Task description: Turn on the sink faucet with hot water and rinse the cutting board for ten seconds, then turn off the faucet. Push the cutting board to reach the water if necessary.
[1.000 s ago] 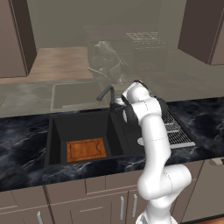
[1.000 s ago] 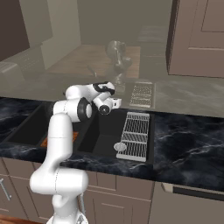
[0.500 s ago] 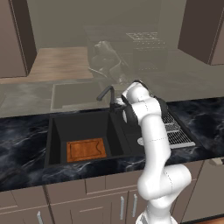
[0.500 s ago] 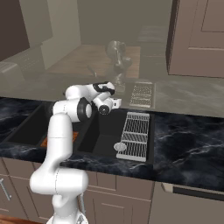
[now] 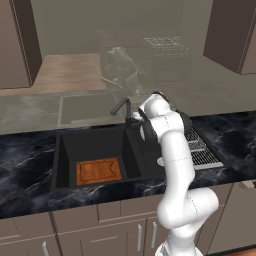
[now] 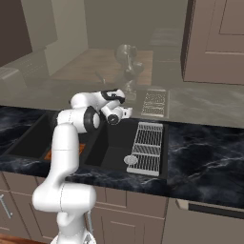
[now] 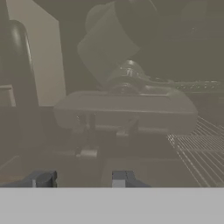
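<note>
The black sink point(image 5: 65, 150) is set in the dark marble counter. The orange-brown cutting board point(image 5: 99, 171) lies flat on the floor of its large left basin; a sliver of the board point(image 6: 80, 148) shows beside the arm. The black gooseneck sink faucet point(image 5: 122, 106) stands behind the basins, and no water is in view at its spout. My gripper point(image 6: 127, 112) hovers at the back rim just right of the faucet, facing the glossy back wall. In the hand view its fingertips point(image 7: 41, 178) stand apart with nothing between them, so the gripper point(image 7: 83, 179) is open.
A silver wire rack point(image 6: 147, 147) lies over the right side of the shallower basin, with the round drain point(image 6: 131, 160) beside it. The back wall mirrors the arm. Cabinets hang above on both sides.
</note>
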Tool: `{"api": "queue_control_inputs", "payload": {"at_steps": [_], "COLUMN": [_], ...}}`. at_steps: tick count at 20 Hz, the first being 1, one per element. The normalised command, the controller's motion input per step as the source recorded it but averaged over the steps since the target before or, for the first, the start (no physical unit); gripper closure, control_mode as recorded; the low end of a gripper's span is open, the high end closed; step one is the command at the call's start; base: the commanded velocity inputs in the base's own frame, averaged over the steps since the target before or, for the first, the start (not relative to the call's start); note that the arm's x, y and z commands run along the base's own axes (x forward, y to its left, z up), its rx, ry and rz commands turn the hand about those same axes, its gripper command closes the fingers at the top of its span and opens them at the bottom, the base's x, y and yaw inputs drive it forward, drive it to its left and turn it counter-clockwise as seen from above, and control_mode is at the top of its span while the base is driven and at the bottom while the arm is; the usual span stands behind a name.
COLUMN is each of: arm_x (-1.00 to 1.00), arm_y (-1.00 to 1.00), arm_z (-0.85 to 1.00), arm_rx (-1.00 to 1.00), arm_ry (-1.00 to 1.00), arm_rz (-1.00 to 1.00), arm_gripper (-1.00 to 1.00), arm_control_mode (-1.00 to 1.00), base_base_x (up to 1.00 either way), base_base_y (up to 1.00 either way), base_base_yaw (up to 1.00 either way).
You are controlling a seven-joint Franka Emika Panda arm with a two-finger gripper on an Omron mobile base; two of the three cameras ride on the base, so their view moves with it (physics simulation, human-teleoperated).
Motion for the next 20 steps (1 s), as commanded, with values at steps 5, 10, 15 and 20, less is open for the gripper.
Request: {"api": "queue_control_inputs", "payload": {"at_steps": [5, 10, 15, 20], "arm_x": [-0.09, -0.11, -0.14, -0.19], "arm_y": [-0.38, -0.41, -0.42, -0.49], "arm_z": [0.00, 0.00, 0.00, 0.00], "arm_rx": [0.00, 0.00, 0.00, 0.00], "arm_ry": [0.00, 0.00, 0.00, 0.00], "arm_rz": [0.00, 0.00, 0.00, 0.00], "arm_gripper": [1.00, 1.00, 1.00, 1.00], "arm_control_mode": [-1.00, -1.00, -1.00, -1.00], "base_base_x": [0.00, 0.00, 0.00, 0.00], "base_base_y": [0.00, 0.00, 0.00, 0.00], "base_base_yaw": [0.00, 0.00, 0.00, 0.00]}}
